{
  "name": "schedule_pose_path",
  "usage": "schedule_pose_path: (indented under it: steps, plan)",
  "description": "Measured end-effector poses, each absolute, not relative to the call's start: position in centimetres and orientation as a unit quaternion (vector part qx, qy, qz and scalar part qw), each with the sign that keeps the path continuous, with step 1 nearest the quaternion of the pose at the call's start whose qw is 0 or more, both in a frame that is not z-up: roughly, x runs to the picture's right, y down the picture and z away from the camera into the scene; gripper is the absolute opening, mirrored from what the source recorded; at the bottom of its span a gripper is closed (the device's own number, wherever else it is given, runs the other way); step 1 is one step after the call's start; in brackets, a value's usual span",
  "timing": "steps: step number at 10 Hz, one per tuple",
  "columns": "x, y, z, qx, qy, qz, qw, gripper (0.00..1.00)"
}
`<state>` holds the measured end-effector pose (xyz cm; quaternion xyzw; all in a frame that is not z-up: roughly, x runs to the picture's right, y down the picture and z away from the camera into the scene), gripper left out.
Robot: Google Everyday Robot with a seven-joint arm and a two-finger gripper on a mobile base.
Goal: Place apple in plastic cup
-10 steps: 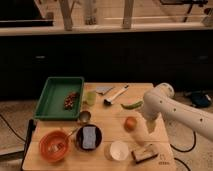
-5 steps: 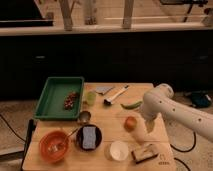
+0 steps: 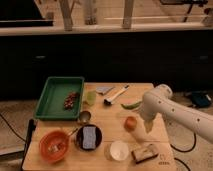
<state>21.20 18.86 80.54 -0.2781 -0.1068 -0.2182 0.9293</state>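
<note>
The apple sits on the wooden table, right of the middle, free of any grip and well apart from the plastic cup.

Along the near edge of the table stands a row of things. At the left is an orange bowl with something small inside that cannot be made out. Just right of it is a dark bowl holding a blue sponge. Next comes a white round cup, and then a brown block-like item near the right corner.

Further back comes the apple, with the gripper just to its right, pointing down at the table on the end of the white arm that reaches in from the right. Its jaws are spread wide and hold nothing. On the same line, to the left, stands a small shiny metal cup.

Beyond that, a green tray fills the far left corner, with a dark cluster of small pieces in it. The plastic cup stands upright just beside the tray's right wall. Right of the cup lies a utensil with a pale handle, and a long green pepper lies behind the apple, close to the arm. A small grey item lies near the far edge.
</note>
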Motion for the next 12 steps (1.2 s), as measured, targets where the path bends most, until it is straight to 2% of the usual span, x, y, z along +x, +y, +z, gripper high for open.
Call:
schedule_pose_path:
  steps: [12]
  plan:
    - [20.1, 19.4, 81.9, -0.274, -0.134, -0.268, 0.914, 0.80]
